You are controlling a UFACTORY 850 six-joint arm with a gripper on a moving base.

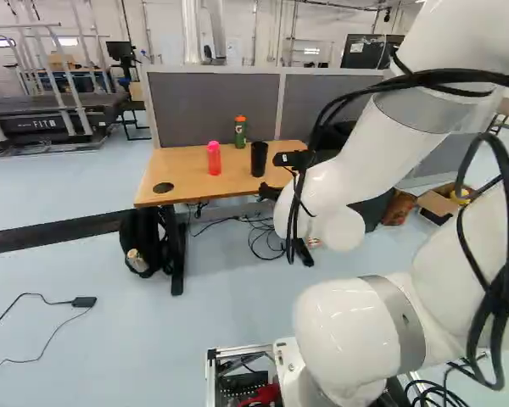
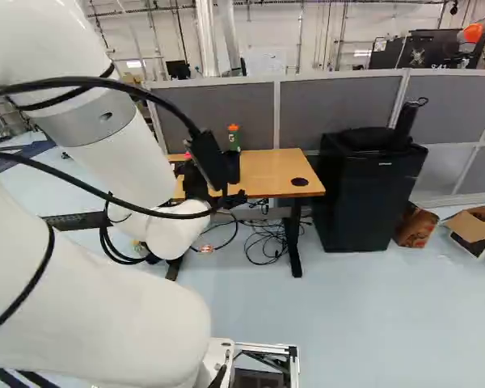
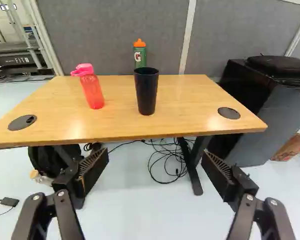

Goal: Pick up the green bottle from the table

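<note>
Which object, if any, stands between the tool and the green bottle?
The black cup stands on the table in front of the green bottle, hiding its lower part in the wrist view; a straight approach by the open tool would likely meet it. The pink bottle stands off to one side.

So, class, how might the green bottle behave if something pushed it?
The green bottle is tall and narrow, so a push near its orange cap would probably tip it. Its round body might then roll across the table.
</note>
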